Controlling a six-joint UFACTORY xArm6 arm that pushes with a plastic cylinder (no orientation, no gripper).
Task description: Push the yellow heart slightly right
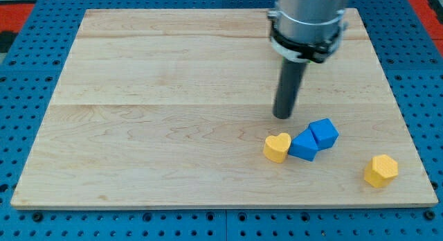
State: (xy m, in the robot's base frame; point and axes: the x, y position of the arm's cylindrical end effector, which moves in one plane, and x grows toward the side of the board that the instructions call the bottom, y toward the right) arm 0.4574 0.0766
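The yellow heart [277,147] lies on the wooden board [159,109] at the lower right. Its right side touches a blue block [304,145], and a second blue block [324,133] sits against that one, up and to the right. My tip [283,115] stands just above the heart in the view, a short gap from it, and left of the upper blue block. The rod rises from the tip to the grey arm body at the view's top.
A yellow hexagonal block [381,170] lies alone near the board's lower right corner. The board rests on a blue pegboard table [28,75]. The board's bottom edge is close below the heart.
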